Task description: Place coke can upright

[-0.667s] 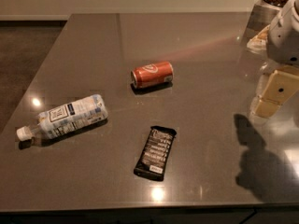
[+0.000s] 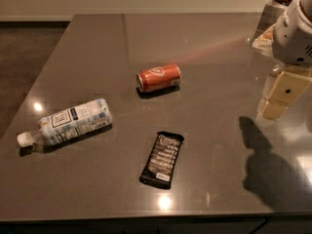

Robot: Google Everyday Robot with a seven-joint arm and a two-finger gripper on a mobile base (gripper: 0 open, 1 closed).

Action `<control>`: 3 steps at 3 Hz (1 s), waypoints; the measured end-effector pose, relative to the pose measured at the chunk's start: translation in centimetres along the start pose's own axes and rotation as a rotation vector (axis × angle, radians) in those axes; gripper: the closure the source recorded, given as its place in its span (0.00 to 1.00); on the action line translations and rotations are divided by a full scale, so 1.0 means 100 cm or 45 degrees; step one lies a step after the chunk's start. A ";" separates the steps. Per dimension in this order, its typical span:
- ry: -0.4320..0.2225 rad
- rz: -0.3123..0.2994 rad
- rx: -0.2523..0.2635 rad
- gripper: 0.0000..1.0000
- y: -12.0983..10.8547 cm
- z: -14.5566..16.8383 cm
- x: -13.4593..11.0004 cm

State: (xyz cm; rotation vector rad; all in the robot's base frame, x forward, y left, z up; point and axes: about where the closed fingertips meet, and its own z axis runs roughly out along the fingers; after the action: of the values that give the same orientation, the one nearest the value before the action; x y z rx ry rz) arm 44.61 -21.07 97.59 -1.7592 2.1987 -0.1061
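Coke can (image 2: 159, 77) on side; hand (image 2: 282, 100) far rt, partly cropped.

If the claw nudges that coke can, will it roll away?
Likely yes: the coke can lies on its side on the smooth, glossy table, so a nudge probably rolls it. Its thin metal wall may dent under a hard squeeze. The claw hangs apart at the right edge.
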 end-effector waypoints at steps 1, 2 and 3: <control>-0.042 -0.101 0.005 0.00 -0.016 0.020 -0.031; -0.088 -0.228 -0.006 0.00 -0.029 0.044 -0.071; -0.142 -0.382 -0.037 0.00 -0.050 0.074 -0.124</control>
State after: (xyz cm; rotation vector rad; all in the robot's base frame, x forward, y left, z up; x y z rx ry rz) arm 53.78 -9.34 94.37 -2.0480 1.8569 -0.0434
